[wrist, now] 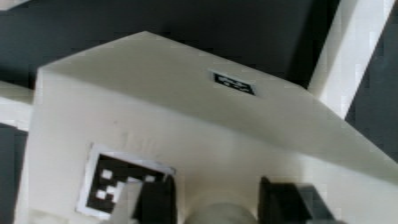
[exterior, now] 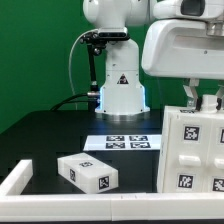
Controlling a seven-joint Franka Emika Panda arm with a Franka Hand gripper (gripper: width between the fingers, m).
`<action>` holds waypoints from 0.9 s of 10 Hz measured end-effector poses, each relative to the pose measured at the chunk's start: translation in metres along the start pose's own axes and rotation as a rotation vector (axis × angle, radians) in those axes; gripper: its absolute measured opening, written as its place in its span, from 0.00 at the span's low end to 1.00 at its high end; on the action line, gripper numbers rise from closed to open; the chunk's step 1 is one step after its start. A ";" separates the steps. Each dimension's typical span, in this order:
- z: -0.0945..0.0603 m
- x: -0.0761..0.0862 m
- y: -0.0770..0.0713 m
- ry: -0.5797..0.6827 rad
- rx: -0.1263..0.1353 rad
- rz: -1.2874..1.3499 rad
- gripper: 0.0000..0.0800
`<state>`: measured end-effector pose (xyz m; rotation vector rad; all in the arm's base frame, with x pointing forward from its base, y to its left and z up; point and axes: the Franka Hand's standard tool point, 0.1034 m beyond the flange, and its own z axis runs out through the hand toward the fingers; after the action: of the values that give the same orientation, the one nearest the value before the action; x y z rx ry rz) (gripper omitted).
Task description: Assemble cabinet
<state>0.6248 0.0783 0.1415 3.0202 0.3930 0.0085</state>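
I have the gripper at the exterior view's right, hanging straight down over the cabinet body. Its two fingers stand apart, and their tips reach the body's top edge. Whether they are pinching a wall of it or only sitting over it, I cannot tell from here.

The body stands upright on the black table at the far right of the exterior view, partly cut off by the frame edge. I count several black-and-white tags on its front.

On the wrist view the body fills nearly the whole picture, very close. I see a tag on one face and a small dark label higher up on the slanting face. Two dark fingers show at the picture's edge, right against the white surface.

A small piece, white and tagged, lies on its side on the table, well apart from the body, toward the exterior view's left. The marker board lies flat between it and the robot base. A white rail runs along the near edge of the table.
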 end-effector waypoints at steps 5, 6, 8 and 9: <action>0.004 -0.003 0.006 0.015 -0.004 -0.020 0.31; 0.004 -0.003 0.007 0.015 -0.004 -0.019 0.48; 0.004 -0.003 0.007 0.015 -0.005 -0.018 0.73; 0.003 -0.003 0.008 0.016 -0.005 -0.015 0.89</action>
<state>0.6237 0.0699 0.1391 3.0139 0.4170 0.0331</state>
